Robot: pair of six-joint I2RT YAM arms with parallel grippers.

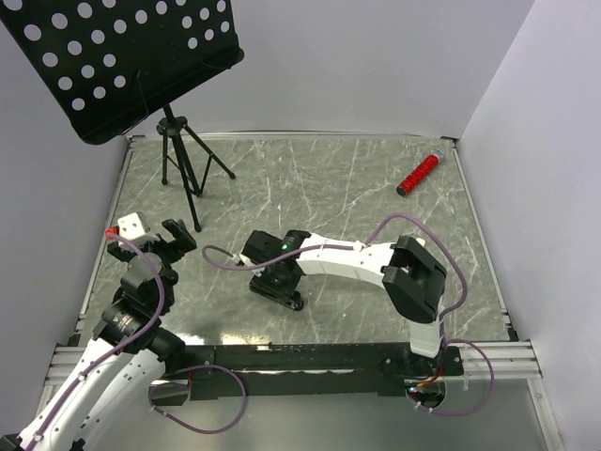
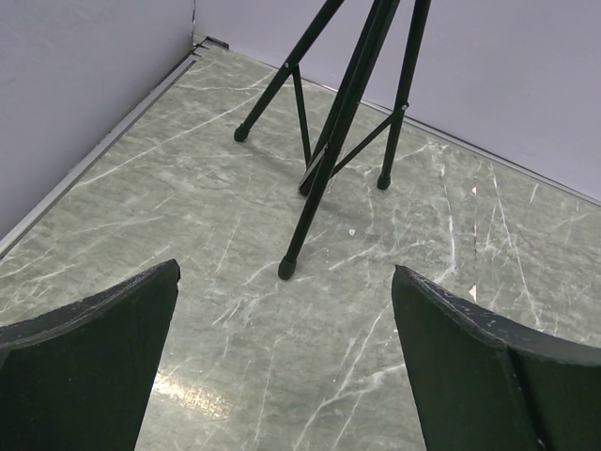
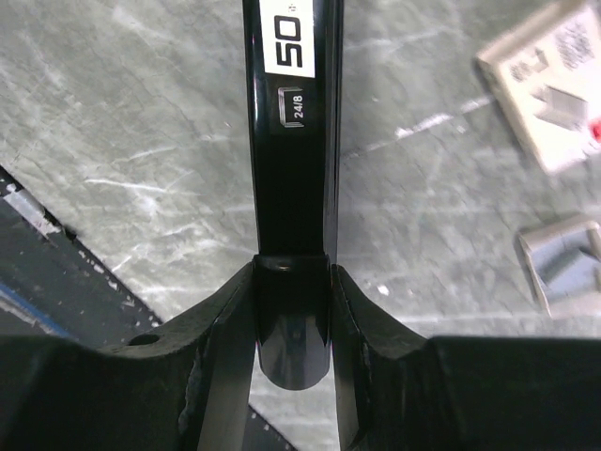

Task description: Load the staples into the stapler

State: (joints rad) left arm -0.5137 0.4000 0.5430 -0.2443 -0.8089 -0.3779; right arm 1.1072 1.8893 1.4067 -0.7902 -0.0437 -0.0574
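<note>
Right gripper (image 3: 293, 282) near the middle of the tabletop (image 1: 329, 183), jaws clamped on black stapler (image 3: 291, 141), staples box (image 3: 549, 80) and grey tray (image 3: 563, 263) lying near it, left gripper (image 2: 285, 272) by the left edge, jaws wide open

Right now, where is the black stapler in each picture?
Top external: stapler near the middle of the table.
Left wrist: not in it.
Right wrist: centre, clamped between the right fingers, running to the top edge.
Shared landmark: the marbled table.
</note>
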